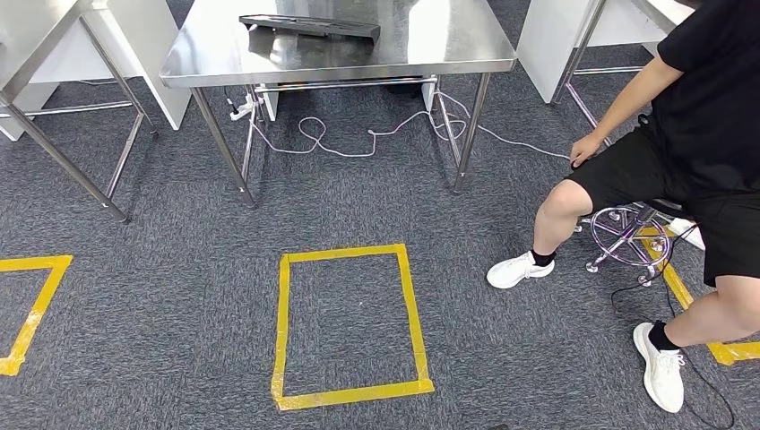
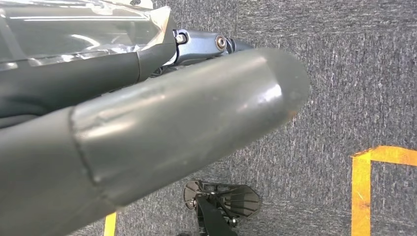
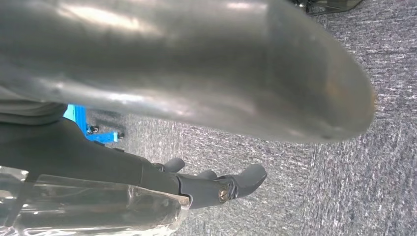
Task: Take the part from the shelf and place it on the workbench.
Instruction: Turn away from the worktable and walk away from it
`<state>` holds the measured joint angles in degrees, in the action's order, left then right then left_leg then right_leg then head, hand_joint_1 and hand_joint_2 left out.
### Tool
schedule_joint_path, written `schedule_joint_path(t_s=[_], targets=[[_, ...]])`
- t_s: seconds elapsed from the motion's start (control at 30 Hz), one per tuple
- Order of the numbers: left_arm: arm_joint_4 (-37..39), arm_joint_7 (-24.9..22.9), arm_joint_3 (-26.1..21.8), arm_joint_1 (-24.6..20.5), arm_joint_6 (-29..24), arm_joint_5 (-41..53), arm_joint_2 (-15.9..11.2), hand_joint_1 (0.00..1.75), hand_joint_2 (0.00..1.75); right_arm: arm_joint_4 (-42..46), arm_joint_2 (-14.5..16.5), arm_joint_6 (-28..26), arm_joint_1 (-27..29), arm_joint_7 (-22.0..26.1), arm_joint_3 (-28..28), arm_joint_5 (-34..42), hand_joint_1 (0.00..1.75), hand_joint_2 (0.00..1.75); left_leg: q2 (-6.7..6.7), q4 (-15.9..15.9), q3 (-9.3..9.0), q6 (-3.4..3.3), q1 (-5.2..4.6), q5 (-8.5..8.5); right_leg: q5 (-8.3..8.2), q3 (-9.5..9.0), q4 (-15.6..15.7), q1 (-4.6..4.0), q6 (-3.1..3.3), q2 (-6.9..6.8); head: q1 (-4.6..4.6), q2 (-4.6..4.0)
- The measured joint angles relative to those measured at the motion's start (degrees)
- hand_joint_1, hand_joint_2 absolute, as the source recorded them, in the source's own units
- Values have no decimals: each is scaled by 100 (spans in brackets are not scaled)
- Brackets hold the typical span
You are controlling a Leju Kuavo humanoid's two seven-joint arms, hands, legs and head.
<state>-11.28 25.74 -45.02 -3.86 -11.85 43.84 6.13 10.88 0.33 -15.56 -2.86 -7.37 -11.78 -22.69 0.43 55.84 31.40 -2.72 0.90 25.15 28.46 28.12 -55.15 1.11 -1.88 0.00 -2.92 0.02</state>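
- The left hand [image 2: 162, 123] hung over grey carpet, its thick grey thumb close to the lens and dark fingers [image 2: 98, 73] running behind it. Crinkled clear plastic [image 2: 74, 29] lay against those fingers. I could not tell whether the hand gripped it or how far the fingers were spread.
- The right hand [image 3: 206, 83] looked much the same: the thumb blurred across the frame, dark fingers [image 3: 241, 179] slightly curled beyond it, and clear plastic [image 3: 88, 209] beside them. Whether it held anything could not be told.
- A long dark flat part [image 1: 309, 27] lay on the steel workbench [image 1: 448, 49], toward its far edge and left of its middle. Its long axis ran roughly along that edge, with the right end slightly nearer the front. Its far side was just inside the frame.
- A white cable [image 1: 358, 143] trailed on the carpet under the workbench.
- A yellow tape rectangle [image 1: 283, 322] marked the floor in front of it.
- A seated person [image 1: 708, 116] in black, on a wheeled stool [image 1: 627, 237], was at the right, partly cut off.
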Motion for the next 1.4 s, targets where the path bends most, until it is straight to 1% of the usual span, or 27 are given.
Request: schedule_joint_path(t_s=[0.13, 0.23, 0.3, 0.37, 0.43, 0.47, 0.5, 0.57, 0.6, 0.63, 0.67, 0.73, 0.77, 0.8, 0.87, 0.93, 0.97, 1.0, 1.07, 1.1, 1.13, 1.17, 1.2, 1.27, 1.3, 1.33, 1.4], targets=[[0, 2, -1, 0, 10, 5, -1, 0, 0, 0, 0, 0, -2, 0, 0, -2, 0, 0, 0, -11, 8, 71, 18, -31, -8, 23, -11, -29, 22, -1, -1, 1], [0, 5, -1, 0, 39, 21, 2, 0, 0, 0, -3, 2, -3, 0, 0, -32, 0, 0, 0, -14, 24, 168, 25, -32, -8, 48, -18, -45, 25, -1, -1, 0], [0, 11, -1, 0, 51, 20, 3, 0, 0, 0, -4, 2, -3, 0, 0, -54, 0, 0, 0, -12, 34, 191, 24, -28, -9, 59, -20, -47, 25, -1, -1, 0], [1, 16, -1, 0, 63, 2, 1, 0, 0, 0, 3, 5, -3, -2, 0, -70, 0, 0, -3, 3, 52, 165, 6, -38, -48, 27, 23, 2, -16, -3, 0, 1], [3, 17, -1, -3, 72, -14, 5, 0, 0, 0, 5, 8, -1, -8, 0, -84, 0, 0, 8, -152, 1, 70, 19, -156, -56, 3, 48, 13, -75, -9, -2, 1], [4, 19, -1, -7, 78, -19, 14, 0, 0, -1, 3, 9, -1, -11, 1, -87, 0, 0, 18, -267, -30, 11, 29, -240, 22, 51, -39, -9, -77, -9, -10, 1], [4, 21, -1, -11, 86, -23, 21, 0, 0, -2, -1, 9, -3, -13, 1, -89, 0, 0, 29, -363, -45, -18, 46, -306, 163, 147, -245, -14, -56, -8, -19, 1], [4, 23, -1, -15, 105, -34, 31, 0, 0, -5, -6, 9, -5, -13, 2, -90, 0, 0, 39, -398, 16, -15, 47, -367, 529, 466, -945, 23, -28, -2, -32, 1], [4, 23, -1, -14, 113, -38, 31, 0, 0, -5, -9, 9, -3, -13, 2, -91, 0, 0, 40, -383, 64, 14, 55, -386, 649, 596, -1255, 49, -54, -2, -32, 1], [4, 22, -2, -12, 119, -42, 32, 0, 0, -7, -14, 9, 2, -13, 2, -92, 0, 0, 40, -354, 120, 43, 69, -405, 689, 638, -1403, 78, -108, -2, -31, 1], [5, 22, -2, -11, 127, -44, 33, 0, 0, -8, -19, 9, 6, -13, 2, -95, 0, 0, 39, -307, 185, 74, 92, -423, 633, 560, -1312, 110, -189, -3, -32, 0], [4, 22, -3, -11, 141, -44, 31, 0, 0, -9, -23, 9, -8, -13, 3, -99, 0, 0, 36, -135, 347, 164, 148, -433, 392, 174, -638, 191, -372, -8, -32, 0], [2, 21, -3, -9, 144, -44, 24, 0, 0, -9, -13, 9, -17, -12, 5, -101, 0, 0, 34, -32, 420, 226, 161, -420, 291, 53, -355, 202, -416, -3, -51, 0], [0, 21, -4, -9, 144, -43, 15, 0, 0, -9, -2, 9, -28, -11, 10, -102, 0, 0, 29, 54, 475, 285, 157, -406, 236, 8, -215, 205, -386, 4, -53, 1], [0, 19, -4, -6, 142, -42, 8, 0, 0, -10, 10, 9, -35, -11, 25, -104, 0, 0, 29, 118, 513, 366, 145, -398, 207, 95, -279, 172, -207, 17, -47, 1], [6, 16, -5, 7, 141, -42, 9, 0, 0, -13, 10, 9, -38, -13, 37, -106, 0, 0, 33, 165, 539, 400, 178, -366, 153, 160, -322, 166, -31, 3, -12, 1], [10, 12, -7, 18, 140, -42, 7, 0, 0, -14, 20, 9, -40, -13, 43, -109, 0, 0, 28, 302, 584, 404, 192, -208, 105, 205, -326, 159, 34, -5, 1, 1], [14, 8, -7, 29, 139, -42, 5, 0, 0, -15, 19, 9, -41, -13, 46, -115, 0, 0, 20, 557, 657, 403, 195, 48, 48, 266, -326, 146, 90, -14, 14, 1], [19, 3, -7, 35, 138, -38, 4, 0, 0, -15, 16, 9, -43, -13, 57, -133, 0, 0, 1, 1321, 846, 380, 173, 713, -63, 377, -332, 97, 156, -23, 32, 1], [19, 3, -7, 34, 137, -36, 3, 0, 0, -15, 14, 9, -41, -13, 63, -143, 0, 0, -3, 1664, 895, 361, 159, 952, -114, 443, -336, 64, 170, -23, 37, 1], [19, 3, -7, 33, 136, -31, 3, 0, 0, -16, 14, 9, -37, -13, 70, -150, 0, 0, -3, 1850, 861, 329, 144, 1082, -162, 506, -339, 32, 178, -24, 35, 1], [20, 3, -7, 34, 134, -26, 3, 0, 0, -16, 14, 10, -33, -13, 75, -155, 0, 0, -3, 1827, 721, 282, 122, 1105, -208, 575, -342, 4, 182, -22, 36, 1], [19, 3, -7, 34, 128, -19, 4, 0, 0, -17, 13, 10, -30, -13, 78, -157, 0, 0, -4, 1572, 468, 221, 95, 1030, -248, 631, -341, -21, 183, -19, 36, 1], [17, 7, -5, 23, 113, -5, -1, 0, 0, -17, 17, 11, -30, -13, 82, -159, 0, 0, -4, 736, -164, 73, 21, 836, -326, 699, -340, -54, 170, -17, 34, 1], [16, 10, -4, 13, 105, 5, -1, 0, 0, -17, 18, 11, -32, -13, 84, -162, 0, 0, 7, 402, -385, 20, -21, 773, -360, 713, -337, -68, 150, -21, 28, 1], [15, 11, -3, 4, 99, 14, -2, 0, 0, -17, 20, 12, -35, -13, 85, -166, 0, 0, 17, 210, -503, -15, -62, 749, -392, 720, -333, -66, 120, -29, 26, 1], [14, 10, -1, 3, 91, 34, 1, 0, 0, -17, 21, 14, -38, -13, 86, -174, 0, 0, 38, 125, -490, -44, -123, 695, -461, 717, -306, -48, 37, -45, 21, 1]])
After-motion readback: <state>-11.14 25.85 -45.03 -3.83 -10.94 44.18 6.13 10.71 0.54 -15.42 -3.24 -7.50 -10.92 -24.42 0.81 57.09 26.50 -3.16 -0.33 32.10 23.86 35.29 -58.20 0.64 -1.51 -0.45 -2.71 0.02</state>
